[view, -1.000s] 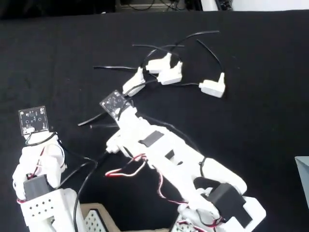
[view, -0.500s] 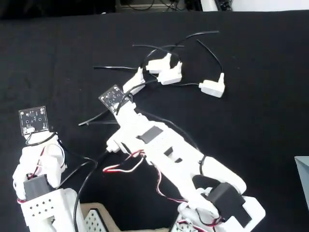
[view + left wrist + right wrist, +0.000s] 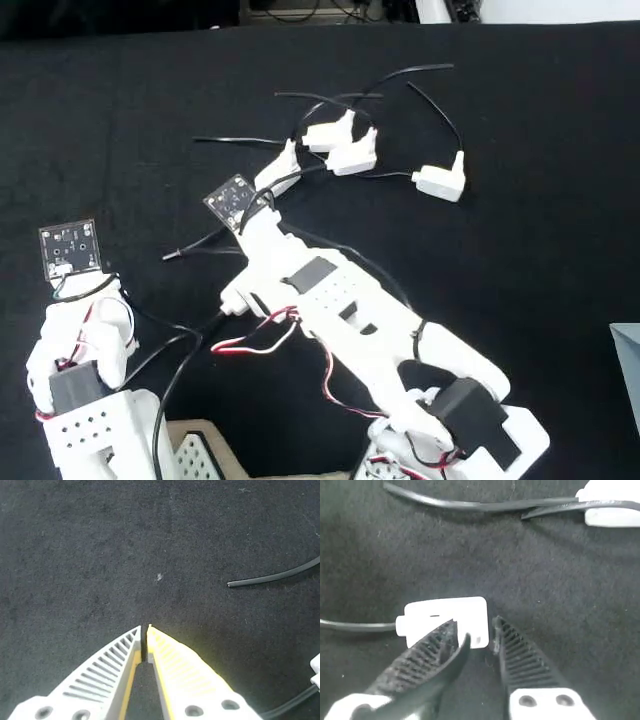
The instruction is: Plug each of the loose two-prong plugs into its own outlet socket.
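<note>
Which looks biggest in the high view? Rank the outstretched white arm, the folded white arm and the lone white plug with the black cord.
1. Outstretched white right arm, largest by far.
2. Folded white left arm.
3. Lone white plastic plug, smallest.

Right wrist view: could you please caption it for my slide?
Open right gripper at one end of a white rectangular plastic corded block.

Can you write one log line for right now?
right gripper: open, at white connector | left gripper: shut, over black table
</note>
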